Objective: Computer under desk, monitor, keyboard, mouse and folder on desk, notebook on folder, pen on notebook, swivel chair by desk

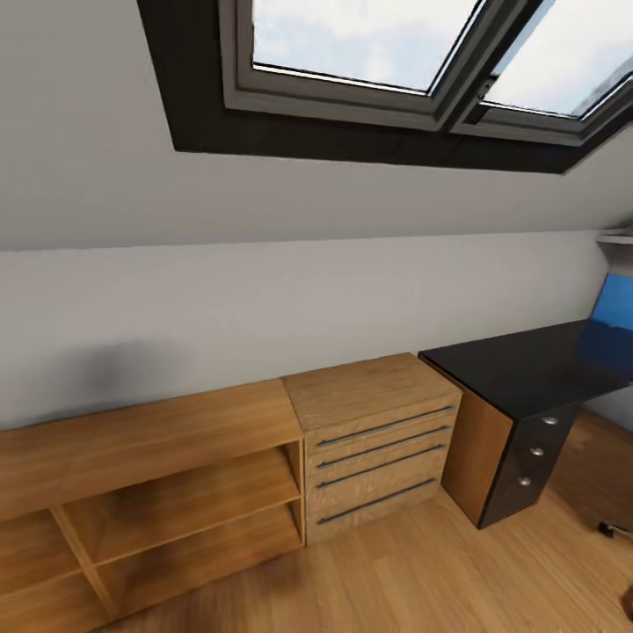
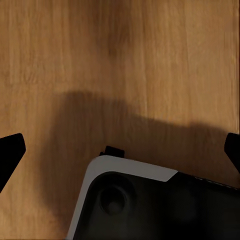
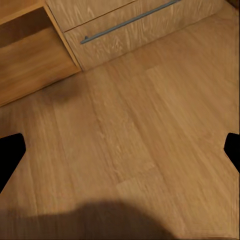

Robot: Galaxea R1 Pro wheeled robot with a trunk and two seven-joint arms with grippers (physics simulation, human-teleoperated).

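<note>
The black-topped surface [image 1: 527, 369] with its silver-knobbed drawers stands at the head view's right beside a wooden drawer chest [image 1: 374, 440] and open shelf unit [image 1: 158, 501], while the left end effector [image 2: 120, 150] and right end effector [image 3: 120, 150] hang released, fingers spread wide, over the wooden floor [image 3: 150, 130].

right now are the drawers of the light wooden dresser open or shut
Shut: all four fronts of the light wooden dresser sit flush, dark bar handles in line.
</note>
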